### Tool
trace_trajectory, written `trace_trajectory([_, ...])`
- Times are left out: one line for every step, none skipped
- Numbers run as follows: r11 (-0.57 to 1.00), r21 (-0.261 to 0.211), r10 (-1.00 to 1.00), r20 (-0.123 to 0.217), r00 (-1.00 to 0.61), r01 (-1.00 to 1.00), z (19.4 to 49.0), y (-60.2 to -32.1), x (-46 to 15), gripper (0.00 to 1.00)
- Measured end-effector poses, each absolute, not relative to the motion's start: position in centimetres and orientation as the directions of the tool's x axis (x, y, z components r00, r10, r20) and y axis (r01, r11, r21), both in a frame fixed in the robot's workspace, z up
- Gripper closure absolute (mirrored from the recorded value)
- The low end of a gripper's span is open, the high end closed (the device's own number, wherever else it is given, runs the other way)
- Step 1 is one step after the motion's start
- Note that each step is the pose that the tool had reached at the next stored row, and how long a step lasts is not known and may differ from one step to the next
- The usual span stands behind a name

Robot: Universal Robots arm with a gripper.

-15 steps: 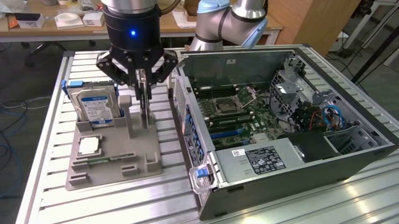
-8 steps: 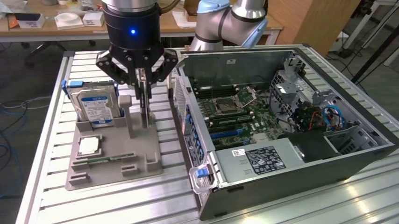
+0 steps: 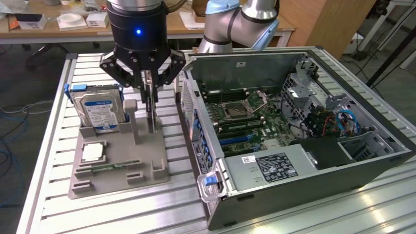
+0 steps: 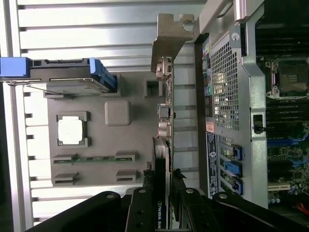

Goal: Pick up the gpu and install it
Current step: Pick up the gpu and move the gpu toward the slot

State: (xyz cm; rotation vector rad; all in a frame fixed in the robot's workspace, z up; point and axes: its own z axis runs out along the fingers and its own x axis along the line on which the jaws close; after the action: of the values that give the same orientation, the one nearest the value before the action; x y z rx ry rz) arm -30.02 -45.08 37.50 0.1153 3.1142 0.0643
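The gpu (image 3: 153, 114) is a thin dark card held on edge, hanging straight down from my gripper (image 3: 149, 90). My gripper is shut on the card's upper part, a black finger on each side. In the wrist view the gpu (image 4: 164, 140) appears edge-on between my fingers (image 4: 140, 208), with its silvery end bracket (image 4: 170, 41) at the far end. It is over the edge of the grey holder tray (image 3: 117, 170) nearest the open computer case (image 3: 364, 161). Whether its lower edge still touches the tray I cannot tell.
On the tray a silver hard drive (image 3: 101, 111) with blue rails stands upright, and a processor (image 3: 93, 152) lies flat and a green memory stick (image 3: 110, 167) stands on its long edge. The case lies open with its motherboard (image 3: 254, 124) and blue slots (image 3: 235, 139) exposed. Its rear panel (image 4: 227, 96) is close beside the card.
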Motion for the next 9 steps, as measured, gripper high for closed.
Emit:
trace_trajectory([0.996,0.042,0.074,-0.023,-0.997,0.073,37.51,-45.08,-30.02,0.74])
trace_trajectory([0.996,0.042,0.074,-0.023,-0.997,0.073,37.52,-45.08,-30.02,0.74])
trace_trajectory([0.996,0.042,0.074,-0.023,-0.997,0.073,37.53,-45.08,-30.02,0.74])
trace_trajectory([0.996,0.042,0.074,-0.023,-0.997,0.073,37.56,-45.08,-30.02,0.74])
trace_trajectory([0.996,0.042,0.074,-0.023,-0.997,0.073,37.57,-45.08,-30.02,0.74])
trace_trajectory([0.996,0.042,0.074,-0.023,-0.997,0.073,37.65,-45.08,-30.02,0.74])
trace_trajectory([0.996,0.042,0.074,-0.023,-0.997,0.073,37.71,-45.08,-30.02,0.74])
trace_trajectory([0.996,0.042,0.074,-0.023,-0.997,0.073,37.73,-45.08,-30.02,0.74])
trace_trajectory([0.996,0.042,0.074,-0.023,-0.997,0.073,37.73,-45.08,-30.02,0.74])
